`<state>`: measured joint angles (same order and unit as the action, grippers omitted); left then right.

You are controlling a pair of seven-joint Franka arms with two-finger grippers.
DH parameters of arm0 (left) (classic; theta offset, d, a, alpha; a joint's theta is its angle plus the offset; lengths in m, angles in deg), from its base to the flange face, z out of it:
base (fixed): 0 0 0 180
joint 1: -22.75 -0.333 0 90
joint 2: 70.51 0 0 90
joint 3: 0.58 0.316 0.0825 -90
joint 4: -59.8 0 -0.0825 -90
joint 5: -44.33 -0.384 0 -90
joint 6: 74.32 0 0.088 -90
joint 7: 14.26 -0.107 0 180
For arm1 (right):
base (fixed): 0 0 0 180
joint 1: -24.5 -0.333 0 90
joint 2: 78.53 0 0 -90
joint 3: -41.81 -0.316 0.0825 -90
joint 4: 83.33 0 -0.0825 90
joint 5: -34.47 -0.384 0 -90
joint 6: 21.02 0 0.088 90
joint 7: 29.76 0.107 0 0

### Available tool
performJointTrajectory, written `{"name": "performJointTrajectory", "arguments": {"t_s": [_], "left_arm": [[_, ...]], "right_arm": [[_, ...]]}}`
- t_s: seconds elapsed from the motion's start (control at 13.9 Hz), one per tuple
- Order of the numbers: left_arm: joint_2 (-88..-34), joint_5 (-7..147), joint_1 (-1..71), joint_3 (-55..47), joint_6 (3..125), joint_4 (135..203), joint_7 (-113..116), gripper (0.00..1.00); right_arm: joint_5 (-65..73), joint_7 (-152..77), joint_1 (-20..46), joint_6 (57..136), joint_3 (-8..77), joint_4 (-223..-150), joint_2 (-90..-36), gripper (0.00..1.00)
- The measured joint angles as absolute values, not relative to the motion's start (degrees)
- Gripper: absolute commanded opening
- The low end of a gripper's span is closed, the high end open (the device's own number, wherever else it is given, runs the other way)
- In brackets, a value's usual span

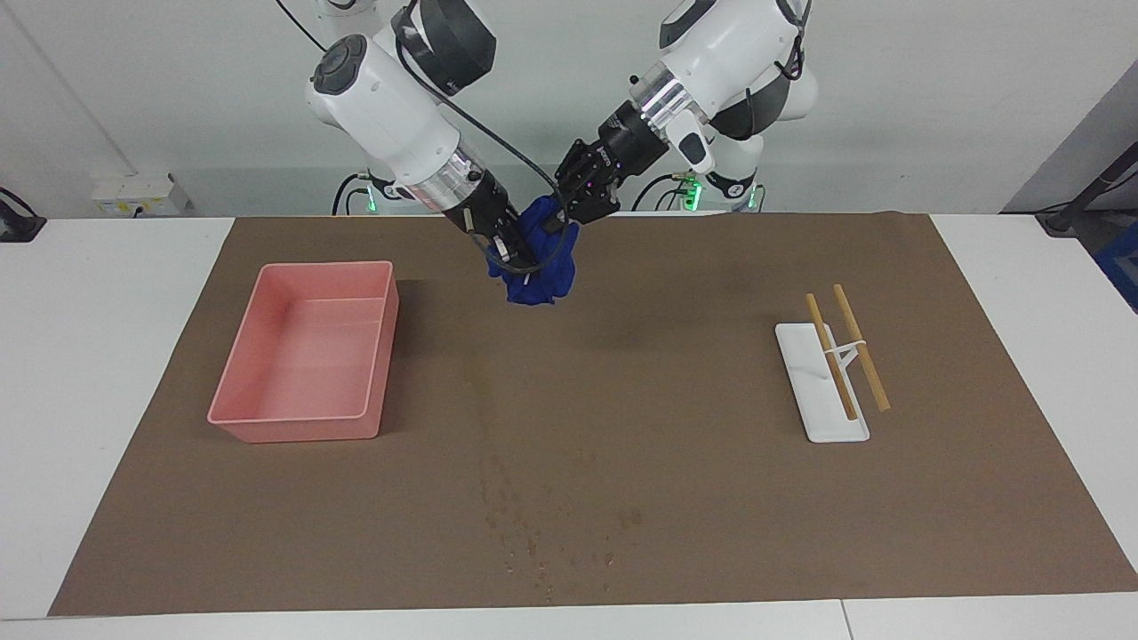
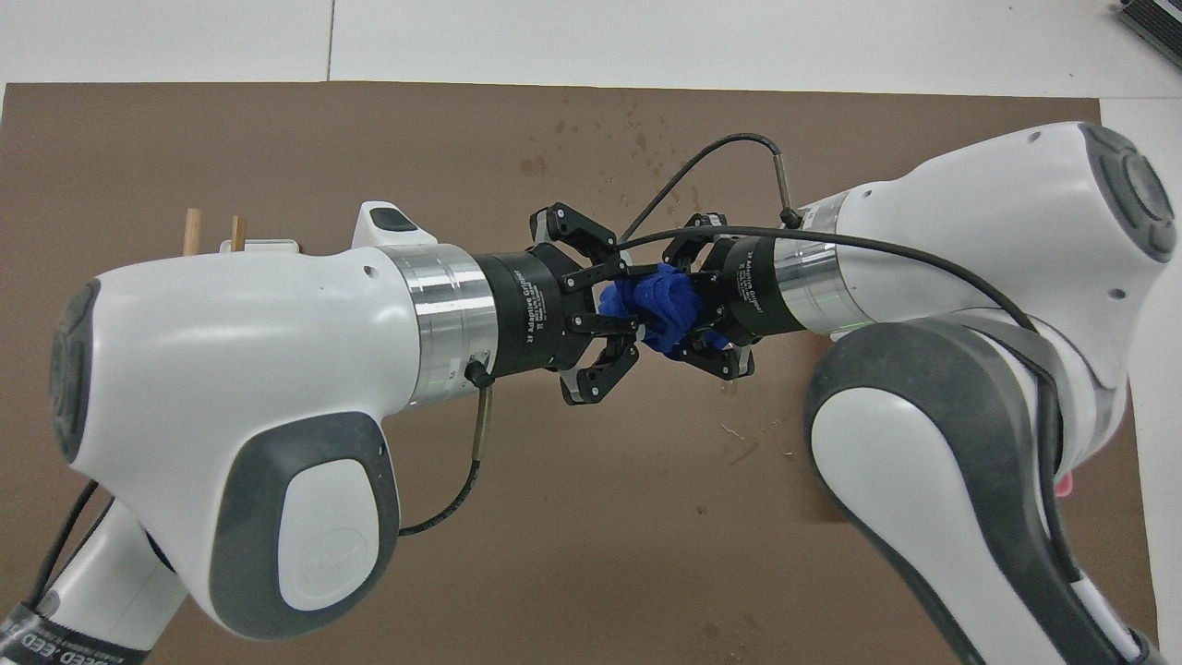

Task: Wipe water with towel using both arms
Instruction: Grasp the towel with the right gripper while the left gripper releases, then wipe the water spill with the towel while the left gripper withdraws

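A white tabletop set against a pale wall carries a wide brown mat, above which two white robot arms meet over a bundle of blue cloth.

The towel, a lumpy royal-blue wad, hangs in the air between the two claws, over the part of the mat nearest the robots and clear of its surface; a soft shadow lies on the mat below and beside it. The left claw reaches in from the left arm's end, angled downward, its fingers opening at the upper edge of the bundle. The right claw comes from the right arm's end, tilted steeply down, its fingers pinched into the cloth lower on the wad. In the overhead view the two claws face each other tip to tip, with the towel squeezed between the left claw and the right claw.

The water shows as scattered dark specks and a faint darker streak on the mat, well apart from the towel and farther from the robots, near the mat's edge.

A pink tub stands on the mat toward the right arm's end. Toward the left arm's end lies a white tray with two wooden sticks resting across it at a slant.
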<state>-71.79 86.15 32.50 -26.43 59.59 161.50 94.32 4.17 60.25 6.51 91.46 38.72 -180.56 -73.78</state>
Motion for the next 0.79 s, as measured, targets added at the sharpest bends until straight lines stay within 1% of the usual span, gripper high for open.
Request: {"name": "performJointTrajectory", "arguments": {"t_s": [0.14, 0.29, 0.43, 0.58, 0.79], "left_arm": [[-71.79, 81.05, 31.86, -26.01, 59.58, 161.49, 94.08, 1.0], [-71.8, 76.03, 30.56, -25.84, 59.19, 161.51, 93.54, 1.0], [-71.81, 74.45, 26.9, -25.72, 56.45, 161.5, 88.48, 1.0], [-71.82, 73.62, 22.6, -25.56, 53.49, 161.45, 76.96, 1.0], [-71.82, 67.01, 19.2, -25.46, 48.3, 161.27, 56.82, 1.0]], "right_arm": [[4.43, 58.76, 6.72, 94.93, 38.75, -180.67, -73.77, 0.0], [4.53, 57.01, 6.73, 100.86, 38.74, -181.08, -73.58, 0.0], [4.76, 53.27, 6.85, 105.78, 38.78, -181.86, -72.75, 0.0], [5.92, 46.36, 7.35, 110.88, 38.92, -182.47, -70.45, 0.0], [9.53, 34.56, 7.95, 120.48, 38.98, -181.81, -64.0, 0.0]]}}
